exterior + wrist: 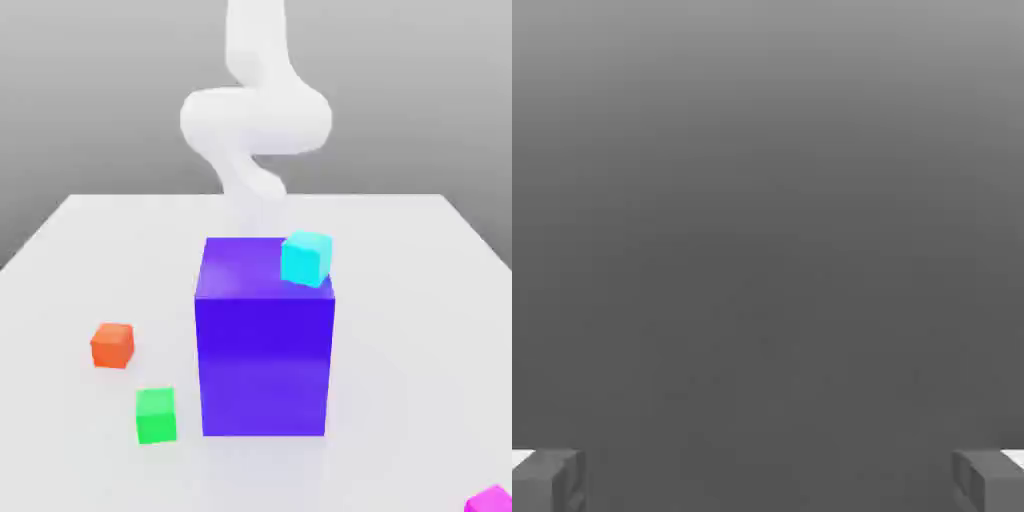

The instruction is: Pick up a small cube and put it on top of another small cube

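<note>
End effector open, cyan cube atop purple block

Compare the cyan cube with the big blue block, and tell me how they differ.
The cyan cube is far smaller than the blue block. The cyan cube is pale and bright, the blue block a deep violet-blue. The blue block stands on the white table, while the cyan cube sits up at its top corner, on the exterior view's right. Both are plain, box-shaped solids.
</note>
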You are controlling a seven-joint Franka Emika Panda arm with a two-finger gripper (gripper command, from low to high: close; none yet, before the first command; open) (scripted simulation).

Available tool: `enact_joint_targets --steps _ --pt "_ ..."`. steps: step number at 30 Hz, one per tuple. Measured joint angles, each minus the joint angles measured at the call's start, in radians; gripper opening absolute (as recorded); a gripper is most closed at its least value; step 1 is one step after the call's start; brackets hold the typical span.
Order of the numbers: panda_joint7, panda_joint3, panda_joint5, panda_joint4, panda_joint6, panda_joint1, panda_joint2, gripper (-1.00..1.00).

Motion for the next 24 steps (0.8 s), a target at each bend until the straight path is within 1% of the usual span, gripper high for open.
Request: enact_joint_targets --steps 15,24 --pt "0.046 0.143 -0.081 0.090 0.110 0.051 0.549 0.00" --pt "0.088 0.183 -0.151 0.143 0.173 0.132 0.877 0.00"
